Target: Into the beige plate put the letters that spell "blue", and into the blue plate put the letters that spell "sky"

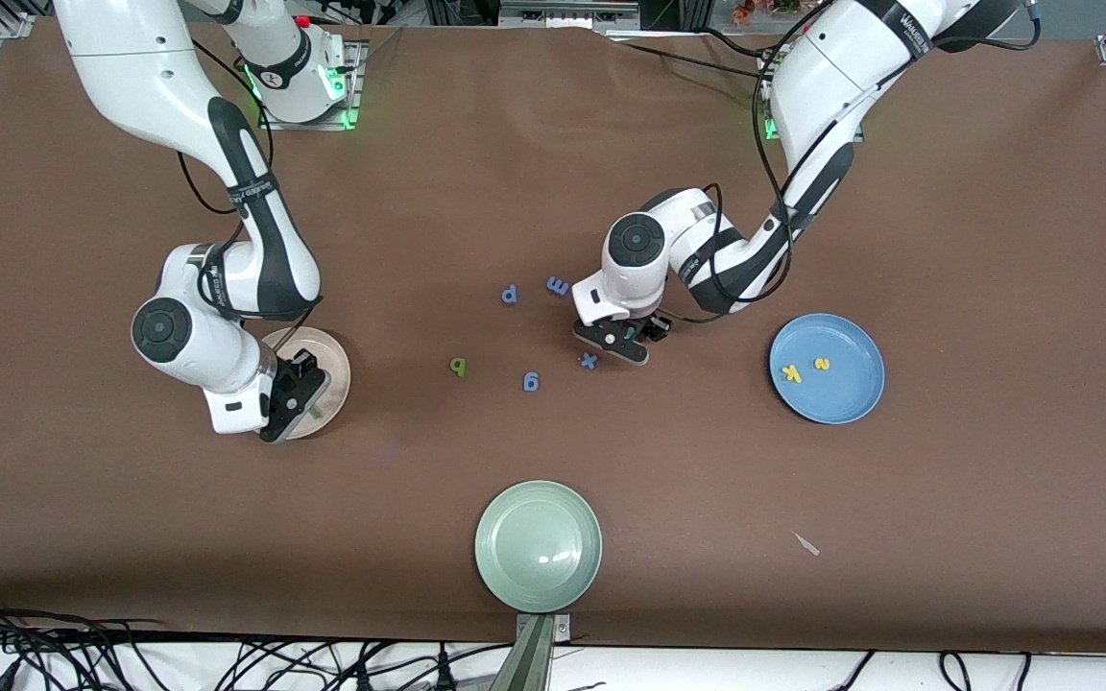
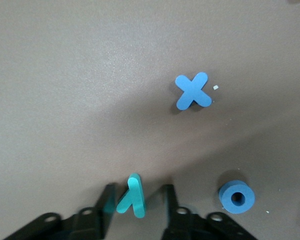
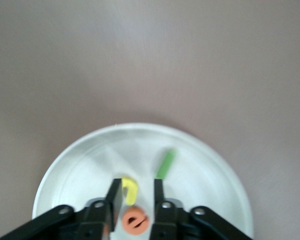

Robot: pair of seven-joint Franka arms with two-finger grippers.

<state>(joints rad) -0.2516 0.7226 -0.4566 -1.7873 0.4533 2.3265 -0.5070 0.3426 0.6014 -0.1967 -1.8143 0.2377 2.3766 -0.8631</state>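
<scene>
My right gripper (image 1: 299, 389) (image 3: 135, 182) hangs open low over the beige plate (image 1: 332, 369) (image 3: 80, 165). On that plate lie the yellow u (image 3: 130, 190), right against one finger, the orange e (image 3: 135, 221) and the thin green l (image 3: 165, 164). The dark green b (image 1: 458, 366) lies on the table near the middle. My left gripper (image 1: 632, 336) (image 2: 138, 192) is down at the table, open, with the teal y (image 2: 132, 196) lying flat between its fingers and a gap on one side. The blue plate (image 1: 841, 408) holds the yellow k (image 1: 790, 373) and s (image 1: 822, 364).
Blue letters lie scattered mid-table: an x (image 1: 589, 361) (image 2: 193, 91) just beside the left gripper, a round one (image 1: 531, 382) (image 2: 237, 196), and two more (image 1: 510, 294) (image 1: 558, 285). A sage green plate (image 1: 539, 547) sits near the front edge. A small white scrap (image 1: 805, 543) lies nearby.
</scene>
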